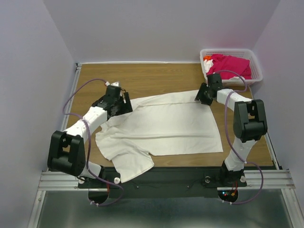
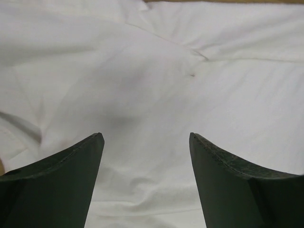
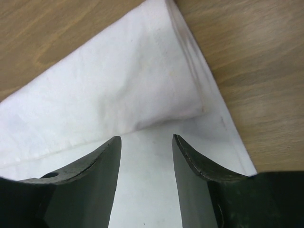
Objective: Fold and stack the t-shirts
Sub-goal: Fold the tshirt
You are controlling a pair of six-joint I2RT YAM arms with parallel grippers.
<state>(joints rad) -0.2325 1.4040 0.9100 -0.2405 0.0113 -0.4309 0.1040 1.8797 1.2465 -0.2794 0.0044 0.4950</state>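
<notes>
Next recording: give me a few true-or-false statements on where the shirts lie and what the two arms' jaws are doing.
1. The off-white t-shirt lies spread out on the table. True.
2. The pink t-shirt lies on the table beside it. False: it sits in the white basket at the far right corner.
3. The left arm has its jaws apart above off-white cloth, with nothing between them. True.
4. The right arm has its jaws at the shirt's near left sleeve. False: they are at the shirt's far right corner, where an edge is folded over.
</notes>
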